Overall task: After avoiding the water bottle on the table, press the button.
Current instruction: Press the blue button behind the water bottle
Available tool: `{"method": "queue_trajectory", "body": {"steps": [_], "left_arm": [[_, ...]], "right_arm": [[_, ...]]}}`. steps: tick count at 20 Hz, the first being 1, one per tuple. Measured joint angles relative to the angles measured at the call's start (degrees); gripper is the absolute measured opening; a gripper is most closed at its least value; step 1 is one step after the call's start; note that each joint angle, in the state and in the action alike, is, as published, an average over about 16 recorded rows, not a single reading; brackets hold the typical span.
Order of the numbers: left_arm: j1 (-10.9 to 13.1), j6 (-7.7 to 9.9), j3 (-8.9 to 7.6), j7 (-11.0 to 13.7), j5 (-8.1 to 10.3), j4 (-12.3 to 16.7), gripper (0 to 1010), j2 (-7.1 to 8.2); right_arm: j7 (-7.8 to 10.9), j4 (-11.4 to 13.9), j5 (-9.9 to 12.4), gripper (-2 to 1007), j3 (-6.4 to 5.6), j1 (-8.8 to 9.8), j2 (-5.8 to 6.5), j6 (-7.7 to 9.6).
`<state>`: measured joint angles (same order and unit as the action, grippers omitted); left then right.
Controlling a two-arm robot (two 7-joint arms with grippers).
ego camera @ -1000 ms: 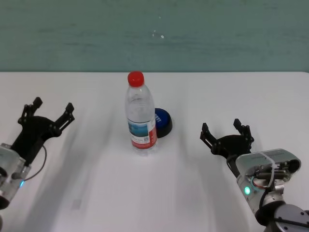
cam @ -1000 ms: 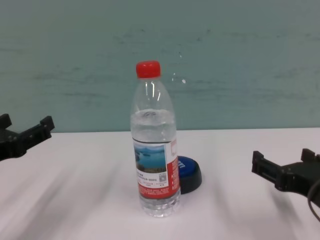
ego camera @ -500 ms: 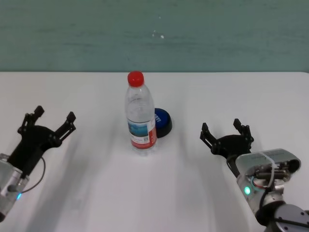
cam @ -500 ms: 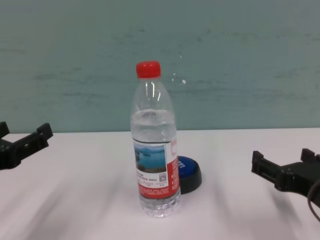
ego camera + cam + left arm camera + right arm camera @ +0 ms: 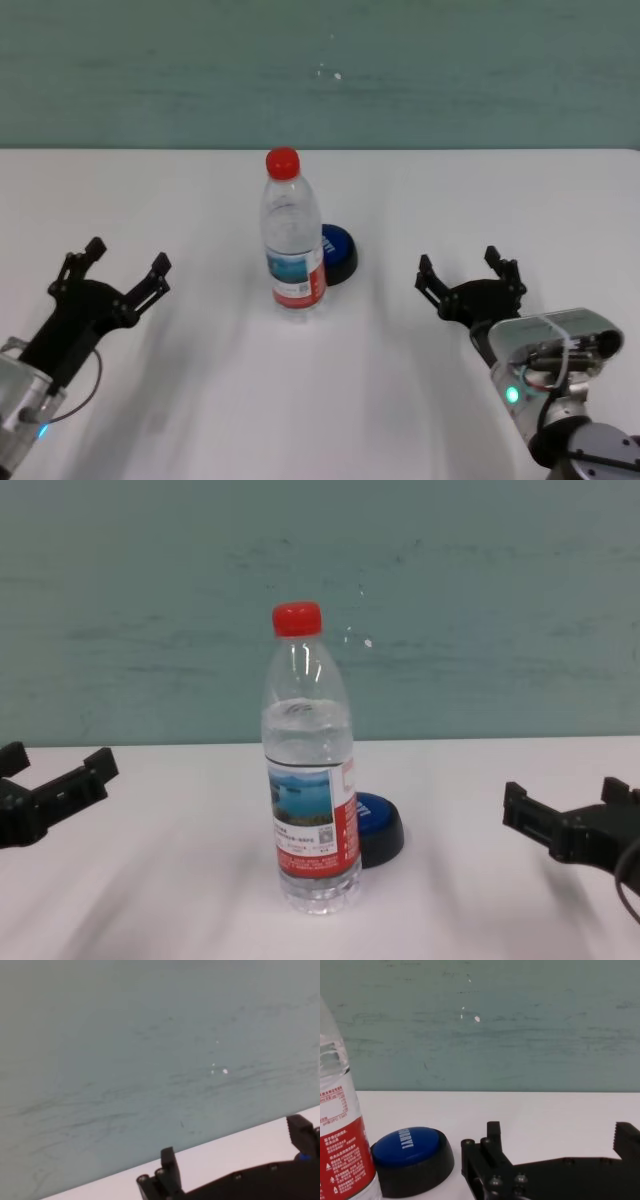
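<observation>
Both pincers are hovering apart while the button is waiting behind the bottle.

Head view: the water bottle [image 5: 293, 232] is standing mid-desk [image 5: 330, 400], the button [image 5: 337, 253] just behind-right; the left pincer [image 5: 112, 272] and right pincer [image 5: 468, 270] are gaping empty. Right wrist view: the button is lying unobstructed, so approaching from the right is looking safest.

The table [image 5: 480, 190] was a plain white, smooth top that met a teal wall at its far edge. 2 things stood directly on it, near the middle — the water bottle [image 5: 292, 235], upright with its red cap on, and the button [image 5: 338, 254], low and blue-topped on a black base, just behind the bottle and to its right, partly hidden by it.
</observation>
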<state>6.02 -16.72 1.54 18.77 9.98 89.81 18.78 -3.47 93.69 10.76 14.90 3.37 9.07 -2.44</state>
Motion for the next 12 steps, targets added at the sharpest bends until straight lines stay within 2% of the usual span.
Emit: {"method": "queue_trajectory", "body": {"steps": [12], "left_arm": [[2.10,-0.87,1.83,-0.19,-0.77,2.13,1010,-0.06]], "right_arm": [[0.00,0.00,0.00,1004,0.00,0.00,0.00,0.00]]}}
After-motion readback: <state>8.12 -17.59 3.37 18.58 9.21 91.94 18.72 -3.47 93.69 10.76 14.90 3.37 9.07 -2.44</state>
